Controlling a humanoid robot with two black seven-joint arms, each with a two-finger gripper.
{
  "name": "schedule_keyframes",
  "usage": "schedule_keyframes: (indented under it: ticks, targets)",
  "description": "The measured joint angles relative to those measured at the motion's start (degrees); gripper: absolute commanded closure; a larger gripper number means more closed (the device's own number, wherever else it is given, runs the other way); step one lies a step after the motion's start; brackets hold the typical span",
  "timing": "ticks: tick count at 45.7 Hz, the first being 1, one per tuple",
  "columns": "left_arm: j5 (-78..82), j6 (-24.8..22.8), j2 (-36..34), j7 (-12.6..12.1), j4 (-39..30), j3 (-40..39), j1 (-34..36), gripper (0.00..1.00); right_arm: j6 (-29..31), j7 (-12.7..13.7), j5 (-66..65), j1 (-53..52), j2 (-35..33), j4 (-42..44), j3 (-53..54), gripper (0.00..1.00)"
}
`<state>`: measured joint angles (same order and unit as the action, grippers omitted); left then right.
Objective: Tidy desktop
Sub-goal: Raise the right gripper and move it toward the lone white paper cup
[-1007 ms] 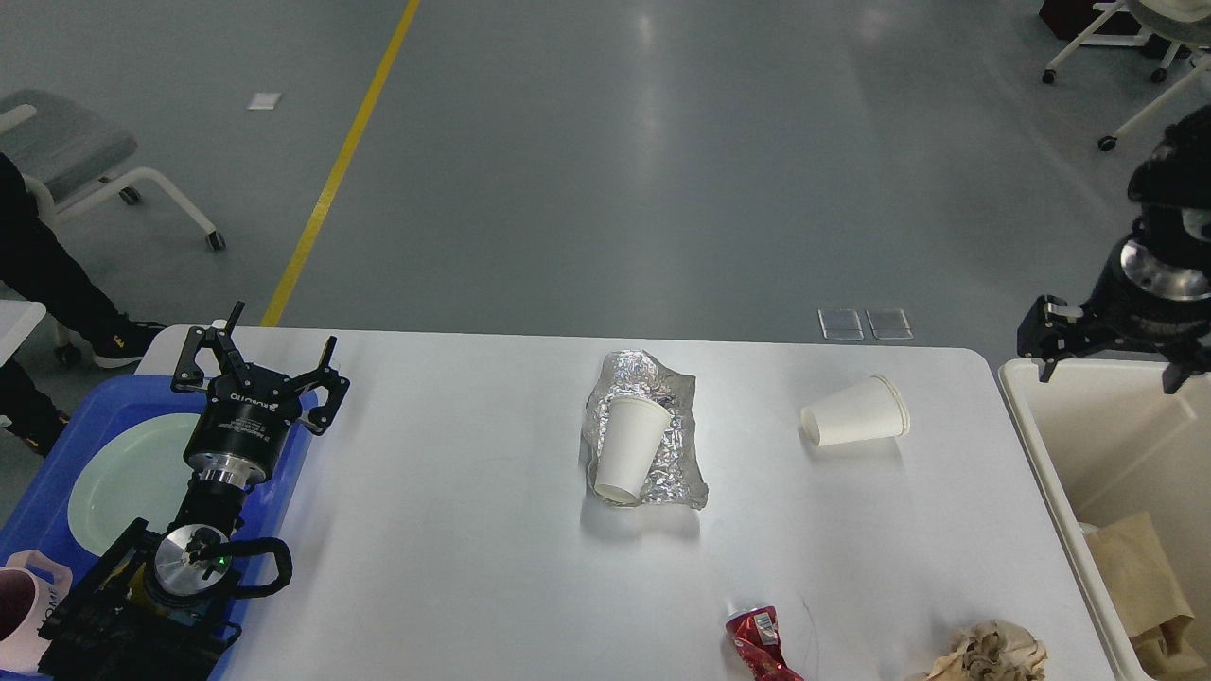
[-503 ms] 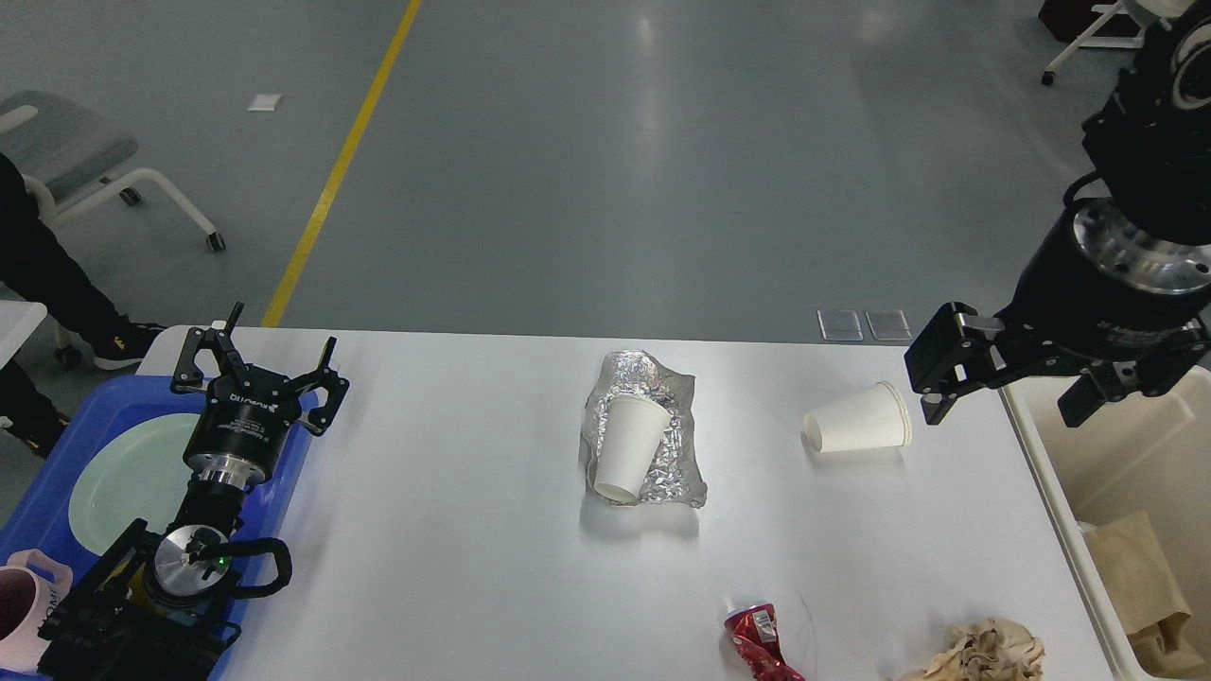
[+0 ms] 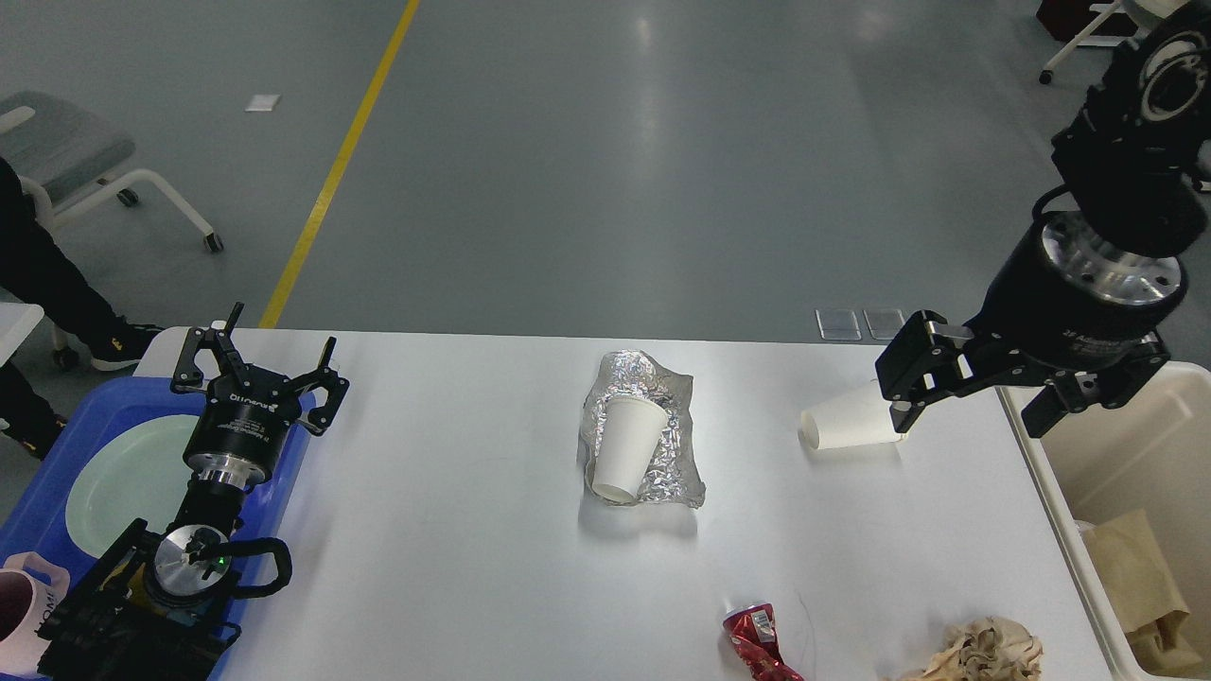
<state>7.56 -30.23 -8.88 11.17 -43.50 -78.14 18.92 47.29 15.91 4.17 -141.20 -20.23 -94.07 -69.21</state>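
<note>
The white desktop [image 3: 454, 492] holds scattered litter. A white paper cup [image 3: 840, 427] lies on its side at the right. A second paper cup [image 3: 626, 449] lies on crumpled silver foil [image 3: 672, 454] in the middle. A crushed red can [image 3: 757, 645] and a crumpled brown paper wad [image 3: 984, 654] lie at the front right. My right gripper [image 3: 974, 397] is open and empty, hanging high above the right cup's wide end and covering part of it. My left gripper [image 3: 260, 364] is open and empty over the right edge of the blue tray [image 3: 38, 492].
The blue tray at the left holds a pale green plate [image 3: 114, 482] and a mug [image 3: 21, 619]. A cream bin [image 3: 1033, 445] stands at the table's right end with brown paper [image 3: 1135, 567] inside. Chairs and a person's leg are beyond the table.
My right arm has swung left from over the cream bin to above the right paper cup's wide end. The left arm and the litter have not moved.
</note>
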Motion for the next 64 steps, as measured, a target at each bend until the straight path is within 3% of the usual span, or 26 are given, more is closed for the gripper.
schedule_keyframes:
  ticks: [15,27,35,41,44,50,64]
  targets:
    - [0.07,0.00,0.00,0.00,0.00,0.00,0.04,0.01,-16.51,0.99,9.38,21.95,4.50,19.25,3.11,0.00]
    - [0.07,0.00,0.01,-0.04,-0.01,0.00,0.04,0.01,-19.55,1.82,24.03,51.30,10.25,48.78,5.01,0.00]
    - [0.07,0.00,0.03,-0.04,-0.01,0.00,0.05,0.01,-20.33,1.87,29.86,67.97,11.26,66.47,15.44,0.00]
    - [0.08,0.00,0.04,-0.04,-0.01,0.00,0.05,0.01,-25.97,1.86,30.06,73.91,11.28,69.43,22.45,0.00]
    - [0.07,0.00,0.04,-0.04,-0.01,0.00,0.06,0.01,-33.75,1.77,29.79,76.98,11.31,69.73,24.44,0.00]
    - [0.07,0.00,0.03,-0.04,-0.01,0.00,0.06,0.01,-42.12,1.63,29.62,80.15,12.15,70.21,26.04,0.00]
    - [0.05,0.00,0.02,-0.05,-0.01,0.00,0.07,0.01,-44.90,1.06,29.47,82.95,12.68,75.28,34.71,0.00]
